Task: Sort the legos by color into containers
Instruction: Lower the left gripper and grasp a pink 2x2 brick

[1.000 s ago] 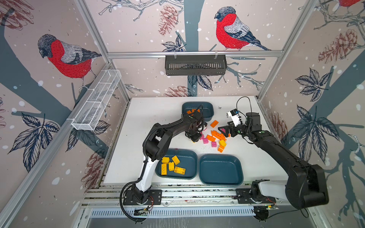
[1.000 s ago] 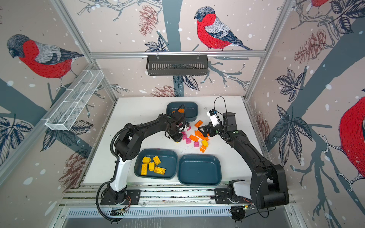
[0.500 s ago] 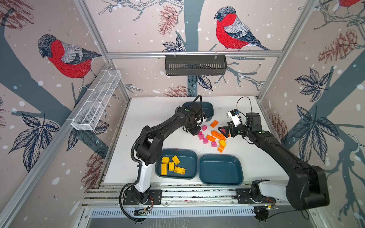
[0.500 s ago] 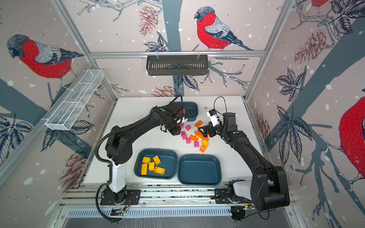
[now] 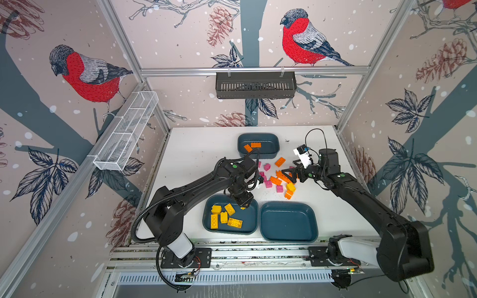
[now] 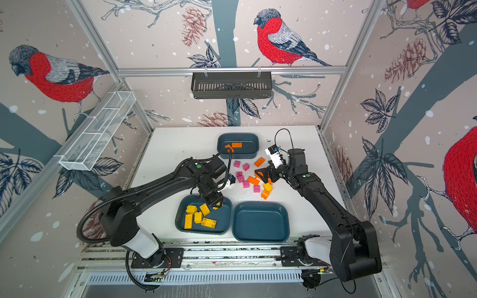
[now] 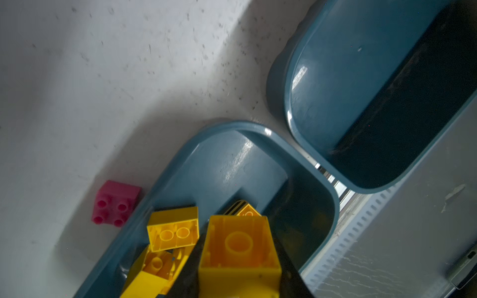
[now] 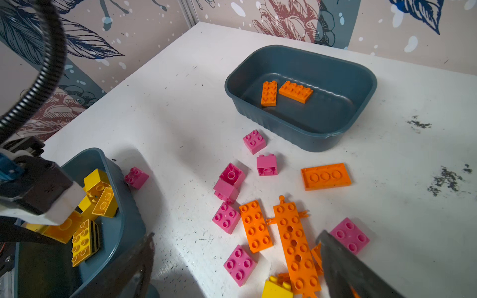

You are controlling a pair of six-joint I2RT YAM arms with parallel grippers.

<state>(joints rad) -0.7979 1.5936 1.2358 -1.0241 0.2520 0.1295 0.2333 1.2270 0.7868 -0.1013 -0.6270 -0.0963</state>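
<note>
Left fingers [image 7: 289, 278] are clamped tight on a square yellow brick [image 7: 238, 254], its hollow underside facing the wrist camera. The brick hangs over the far right corner of the near-left tub [image 5: 206, 219], above the yellow bricks [image 5: 224, 216] already lying inside. One second back these fingers were low in the loose pile [image 5: 276, 180] by the far tub [image 5: 271, 152]. Half a second back they were beside that tub. Since then the left arm has swung to the near side of the tabletop [image 5: 201, 154]. The right arm has shifted slightly to the left: right fingers [image 8: 343, 265] are spread wide with nothing between them, poised over the pile of pink and orange bricks. The far tub holds two orange bricks [image 5: 255, 145]. A pink brick [image 7: 114, 203] lies on the tabletop just beside the near-left tub's rim. The near-right tub [image 5: 287, 222] sits just beside it.
</note>
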